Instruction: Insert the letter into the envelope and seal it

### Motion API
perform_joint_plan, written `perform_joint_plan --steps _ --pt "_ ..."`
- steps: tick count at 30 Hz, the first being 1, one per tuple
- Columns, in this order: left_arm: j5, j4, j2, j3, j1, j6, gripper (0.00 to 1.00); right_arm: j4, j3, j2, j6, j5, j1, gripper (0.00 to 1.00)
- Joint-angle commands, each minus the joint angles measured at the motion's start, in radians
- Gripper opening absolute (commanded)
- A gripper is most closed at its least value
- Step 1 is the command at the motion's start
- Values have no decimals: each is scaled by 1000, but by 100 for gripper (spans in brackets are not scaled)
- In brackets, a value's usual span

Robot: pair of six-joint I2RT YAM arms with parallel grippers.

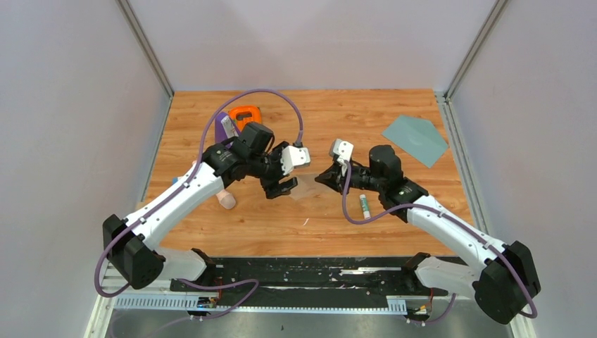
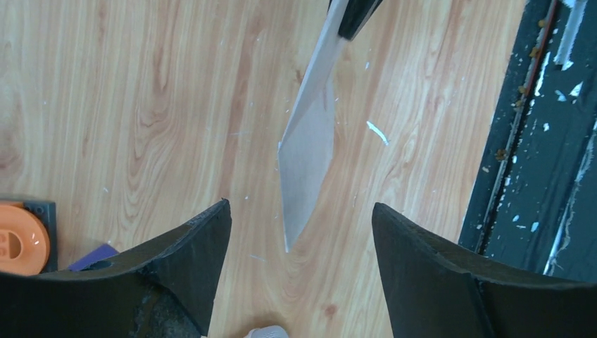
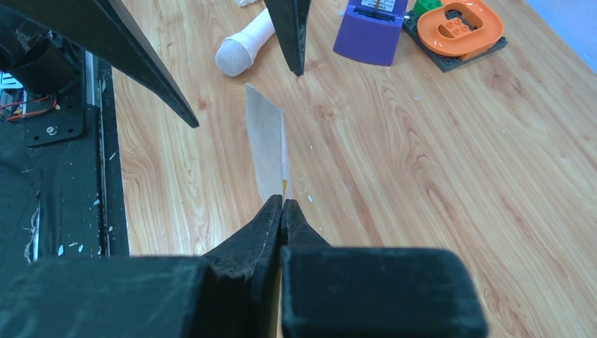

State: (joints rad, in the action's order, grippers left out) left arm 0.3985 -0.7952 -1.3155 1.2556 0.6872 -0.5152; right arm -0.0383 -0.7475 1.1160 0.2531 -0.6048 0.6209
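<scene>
Right hand (image 3: pixel 281 203) tight on the letter (image 3: pixel 267 141) (left hand (image 2: pixel 301 208) apart); microphone (image 3: pixel 243 46), purple box (image 3: pixel 369 35) beyond; envelope (image 1: pixel 415 139) well apart

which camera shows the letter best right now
The left wrist view: the letter hangs mid-frame, large, framed by the open left gripper and pinched at its top by the right gripper. The right wrist view shows it foreshortened beyond its shut jaws; the top view shows only a faint pale patch.

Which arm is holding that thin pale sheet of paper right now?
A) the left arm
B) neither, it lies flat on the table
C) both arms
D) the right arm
D: the right gripper is pinched shut on the letter, while the left gripper stands open, clear of it.
</scene>
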Motion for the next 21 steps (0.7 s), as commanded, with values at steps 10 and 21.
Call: perform_joint_plan --steps 10,21 --pt "-16 98 -41 -24 -1 -12 58 3 -64 -18 -67 88 -9 0" --pt "-22 119 -77 -3 -4 55 5 -10 -73 -2 -38 131 -9 0"
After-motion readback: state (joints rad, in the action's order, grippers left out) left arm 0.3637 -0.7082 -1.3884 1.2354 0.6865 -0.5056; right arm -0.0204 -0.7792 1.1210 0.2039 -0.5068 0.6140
